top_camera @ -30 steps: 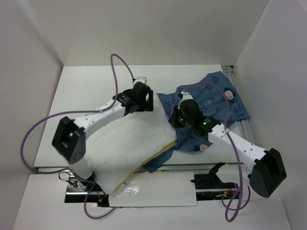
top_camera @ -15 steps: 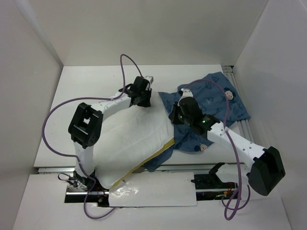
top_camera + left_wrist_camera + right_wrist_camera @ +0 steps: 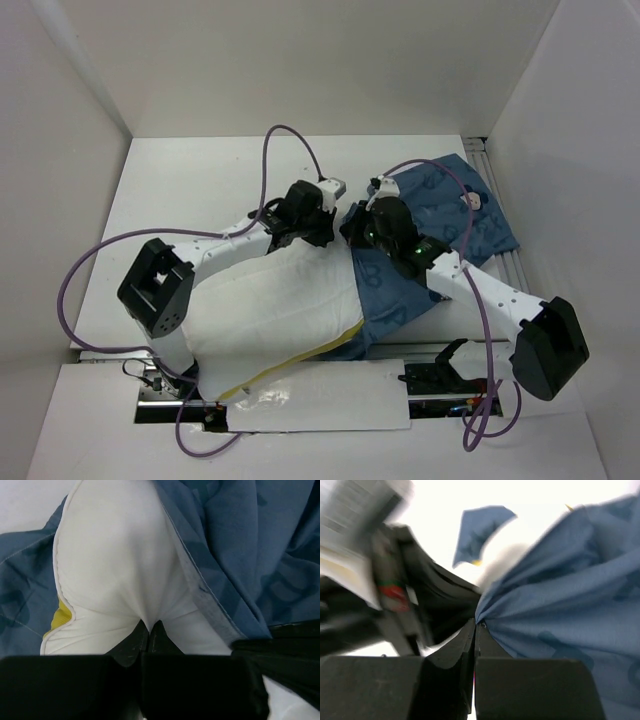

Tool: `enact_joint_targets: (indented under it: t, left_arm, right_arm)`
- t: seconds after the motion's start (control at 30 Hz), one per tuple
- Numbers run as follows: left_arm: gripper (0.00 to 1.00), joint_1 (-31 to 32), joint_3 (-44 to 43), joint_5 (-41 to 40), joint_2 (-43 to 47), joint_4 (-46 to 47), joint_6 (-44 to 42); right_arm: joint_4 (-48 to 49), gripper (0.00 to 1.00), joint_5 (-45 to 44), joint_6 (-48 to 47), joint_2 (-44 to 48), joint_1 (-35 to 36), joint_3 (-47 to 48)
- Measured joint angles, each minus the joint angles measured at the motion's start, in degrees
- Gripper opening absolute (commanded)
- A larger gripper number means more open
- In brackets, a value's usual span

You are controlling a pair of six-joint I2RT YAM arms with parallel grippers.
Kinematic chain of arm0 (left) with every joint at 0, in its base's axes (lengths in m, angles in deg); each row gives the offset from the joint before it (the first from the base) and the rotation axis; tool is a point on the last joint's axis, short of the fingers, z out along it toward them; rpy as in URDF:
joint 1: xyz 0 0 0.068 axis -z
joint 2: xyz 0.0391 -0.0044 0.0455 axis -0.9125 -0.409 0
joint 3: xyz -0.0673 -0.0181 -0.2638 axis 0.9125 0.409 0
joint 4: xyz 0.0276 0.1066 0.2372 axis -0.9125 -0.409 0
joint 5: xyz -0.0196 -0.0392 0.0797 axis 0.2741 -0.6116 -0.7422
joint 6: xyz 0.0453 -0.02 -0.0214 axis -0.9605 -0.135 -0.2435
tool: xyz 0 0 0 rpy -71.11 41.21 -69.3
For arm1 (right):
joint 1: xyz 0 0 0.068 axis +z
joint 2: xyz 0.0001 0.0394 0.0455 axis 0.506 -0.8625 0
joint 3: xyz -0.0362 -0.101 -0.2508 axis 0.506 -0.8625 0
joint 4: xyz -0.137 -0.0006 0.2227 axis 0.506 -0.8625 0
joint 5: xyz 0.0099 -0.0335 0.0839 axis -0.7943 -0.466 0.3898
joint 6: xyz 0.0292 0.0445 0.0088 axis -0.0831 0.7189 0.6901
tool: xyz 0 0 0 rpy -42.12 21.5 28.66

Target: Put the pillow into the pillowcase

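The plump white pillow [image 3: 280, 305] with a yellow edge trim lies across the table's near left, its far end poking into the blue pillowcase [image 3: 440, 215]. My left gripper [image 3: 338, 214] is shut on a pinch of the pillow's white fabric [image 3: 115, 555] at that far end, left gripper [image 3: 149, 625]. The pillowcase's hem [image 3: 200, 587] runs over the pillow there. My right gripper [image 3: 352, 226] is close beside it, shut on the edge of the pillowcase [image 3: 560, 590], right gripper [image 3: 477, 625]. A bit of pillow [image 3: 510, 550] shows behind the cloth.
An aluminium rail [image 3: 497, 190] runs along the table's right edge under the pillowcase. White walls close in the back and both sides. Purple cables [image 3: 292, 133] loop above both arms. The left arm's wrist [image 3: 405, 595] fills the left of the right wrist view.
My left gripper went from open to shut on the pillow's far end and moved right. The pillow's end shifted toward the pillowcase. The right gripper pulled the pillowcase edge up and toward the back.
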Motion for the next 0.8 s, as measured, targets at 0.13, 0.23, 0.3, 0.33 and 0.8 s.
enact_joint_targets:
  t: [0.13,0.23,0.3,0.33,0.8]
  left_arm:
    - [0.0,1.0,0.3,-0.4,-0.5,-0.3,1.1]
    - [0.0,1.2,-3.9,-3.4,-3.1,-3.9,5.0]
    - [0.0,0.9,-8.4,-5.9,-6.0,-7.4,8.5]
    - [0.0,0.2,-9.9,-5.9,-7.1,-9.0,11.4]
    - [0.0,-10.8,-5.7,0.0,-5.7,-6.6,28.4]
  right_arm:
    - [3.1,0.0,3.9,0.9,0.0,0.0,-0.5]
    - [4.5,0.0,7.1,1.0,0.2,0.1,-1.4]
    - [4.6,0.0,7.7,1.3,1.3,0.3,-3.3]
    - [4.5,0.0,7.5,1.6,2.3,0.4,-4.5]
    - [-0.7,0.06,4.0,2.1,6.2,1.4,-9.4]
